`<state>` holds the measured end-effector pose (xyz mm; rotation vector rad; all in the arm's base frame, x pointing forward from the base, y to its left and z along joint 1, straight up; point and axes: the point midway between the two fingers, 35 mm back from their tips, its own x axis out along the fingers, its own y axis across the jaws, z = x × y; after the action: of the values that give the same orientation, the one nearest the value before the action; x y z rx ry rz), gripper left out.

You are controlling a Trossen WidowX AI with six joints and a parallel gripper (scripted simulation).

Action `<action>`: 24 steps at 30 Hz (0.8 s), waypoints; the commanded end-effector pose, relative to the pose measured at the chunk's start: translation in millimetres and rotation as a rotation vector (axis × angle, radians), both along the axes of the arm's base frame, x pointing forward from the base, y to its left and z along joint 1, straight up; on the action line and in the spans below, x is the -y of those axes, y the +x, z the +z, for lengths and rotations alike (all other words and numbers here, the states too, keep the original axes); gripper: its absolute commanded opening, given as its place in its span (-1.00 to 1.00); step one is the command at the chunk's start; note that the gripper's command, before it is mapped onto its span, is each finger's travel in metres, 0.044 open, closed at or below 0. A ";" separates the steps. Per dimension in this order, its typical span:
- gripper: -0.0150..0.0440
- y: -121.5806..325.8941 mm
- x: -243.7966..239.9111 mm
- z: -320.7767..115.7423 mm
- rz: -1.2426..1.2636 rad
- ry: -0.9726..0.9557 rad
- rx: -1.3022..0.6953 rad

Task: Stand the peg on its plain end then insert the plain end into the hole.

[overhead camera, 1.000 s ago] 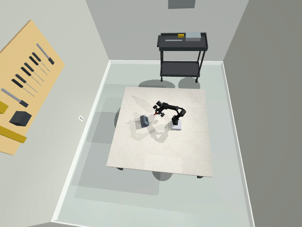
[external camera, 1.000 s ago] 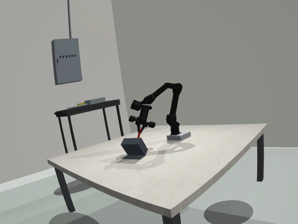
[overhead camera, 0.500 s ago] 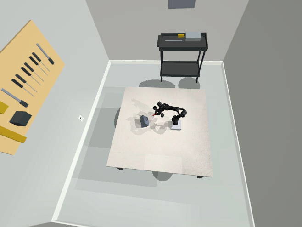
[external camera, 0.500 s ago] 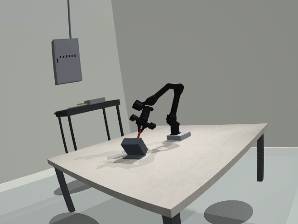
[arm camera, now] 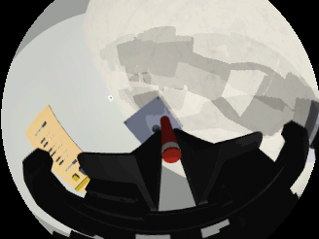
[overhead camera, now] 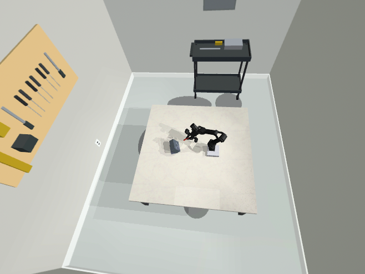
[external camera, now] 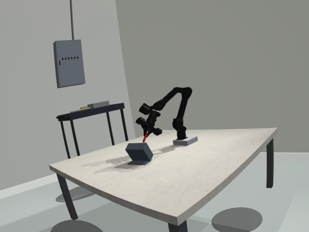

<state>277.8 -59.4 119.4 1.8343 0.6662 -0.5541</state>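
Note:
My gripper (overhead camera: 187, 137) (external camera: 146, 133) (arm camera: 167, 133) is shut on the red peg (overhead camera: 184, 139) (external camera: 144, 137) (arm camera: 166, 128). The peg is off the table and tilted. Its banded end is nearest the wrist camera, with the pale band (arm camera: 169, 145) beside the fingers, and its plain end points down and away toward the panel. The blue-grey sloped panel (overhead camera: 174, 146) (external camera: 138, 150) (arm camera: 141, 119) stands on the table. Its dark hole (arm camera: 156, 128) shows just left of the peg in the wrist view. The plain end appears outside the hole, above the panel; the exact gap is hard to tell.
The pale table (overhead camera: 188, 173) (external camera: 189, 169) carries the panel and the arm's light base (overhead camera: 216, 151) (external camera: 185, 141). Arm shadows fall around the panel. A dark cart (overhead camera: 221, 58) (external camera: 92, 111) stands behind the table, and a tool board (overhead camera: 59, 88) (arm camera: 54, 146) hangs on the wall.

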 end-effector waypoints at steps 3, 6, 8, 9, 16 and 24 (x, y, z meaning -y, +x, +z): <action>-0.49 1.1 -6.5 3.3 0.052 -0.025 0.056; -0.49 1.4 -9.5 4.3 0.076 -0.037 0.082; -0.49 1.5 -11.5 4.9 0.092 -0.046 0.099; -0.49 1.7 -11.5 4.9 0.093 -0.046 0.099; -0.49 8.1 -14.2 2.6 0.106 -0.055 0.113; -0.49 17.2 -18.9 -1.0 0.126 -0.068 0.134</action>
<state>291.9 -41.7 120.7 1.7392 0.6609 -0.3661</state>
